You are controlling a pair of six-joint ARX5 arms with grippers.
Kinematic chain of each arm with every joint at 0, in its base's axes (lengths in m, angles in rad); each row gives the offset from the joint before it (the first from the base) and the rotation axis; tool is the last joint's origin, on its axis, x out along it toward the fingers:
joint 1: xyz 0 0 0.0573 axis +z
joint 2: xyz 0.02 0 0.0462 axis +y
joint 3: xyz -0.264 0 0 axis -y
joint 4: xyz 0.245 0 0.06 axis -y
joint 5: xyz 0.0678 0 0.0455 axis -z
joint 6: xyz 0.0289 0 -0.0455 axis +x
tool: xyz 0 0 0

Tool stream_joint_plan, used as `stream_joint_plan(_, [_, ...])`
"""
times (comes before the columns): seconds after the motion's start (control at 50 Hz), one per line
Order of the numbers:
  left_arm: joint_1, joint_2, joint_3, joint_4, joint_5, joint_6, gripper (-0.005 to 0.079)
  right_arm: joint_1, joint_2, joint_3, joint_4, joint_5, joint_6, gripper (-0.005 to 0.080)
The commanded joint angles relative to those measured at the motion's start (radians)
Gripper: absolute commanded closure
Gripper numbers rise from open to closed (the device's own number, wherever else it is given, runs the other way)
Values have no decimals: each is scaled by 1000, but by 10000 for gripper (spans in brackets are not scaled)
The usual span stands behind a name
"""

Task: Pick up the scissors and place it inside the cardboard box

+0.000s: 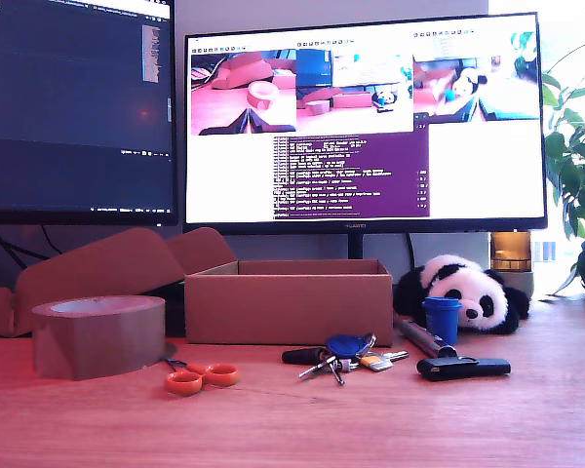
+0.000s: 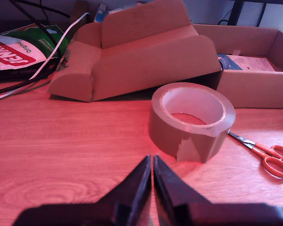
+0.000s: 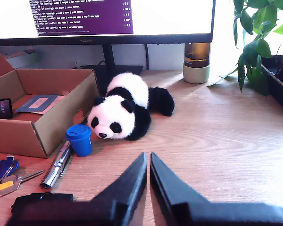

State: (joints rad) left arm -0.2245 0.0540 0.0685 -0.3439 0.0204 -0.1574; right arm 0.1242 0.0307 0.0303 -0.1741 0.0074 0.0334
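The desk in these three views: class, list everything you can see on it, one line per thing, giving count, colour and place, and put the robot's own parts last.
scissors: one, orange handles, to the right of the tape roll
cardboard box: one, brown, open, mid-desk below the monitors
tape roll: one, brown, at the exterior view's left
folded cardboard: one, brown, behind the tape roll
keys: one bunch, blue fob, in front of the box
toy panda: one, black and white, lying beside the box
small cup: one, blue, by the panda
black object: one, in front of the cup
metal tube: one, silver, beside the cup
monitors: two, behind the desk
plant: one, green, exterior view's right
my first gripper: jaws shut, empty
my second gripper: jaws shut, empty
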Motion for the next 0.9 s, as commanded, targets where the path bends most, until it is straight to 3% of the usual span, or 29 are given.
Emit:
stream_joint_plan(0.0, [-1, 4, -21, 135, 172, -29, 765, 0, 3, -23, 6, -2, 22, 763])
stream_joint_plan(0.24, [-1, 4, -21, 135, 177, -30, 765, 0, 3, -23, 5, -5, 23, 762])
stream_joint_plan(0.46, [-24, 5, -21, 140, 249, -42, 765, 0, 3, -23, 8, -92, 77, 763])
stream_joint_plan(0.88, [-198, 5, -21, 140, 266, -53, 765, 42, 5, -23, 10, -220, 202, 763])
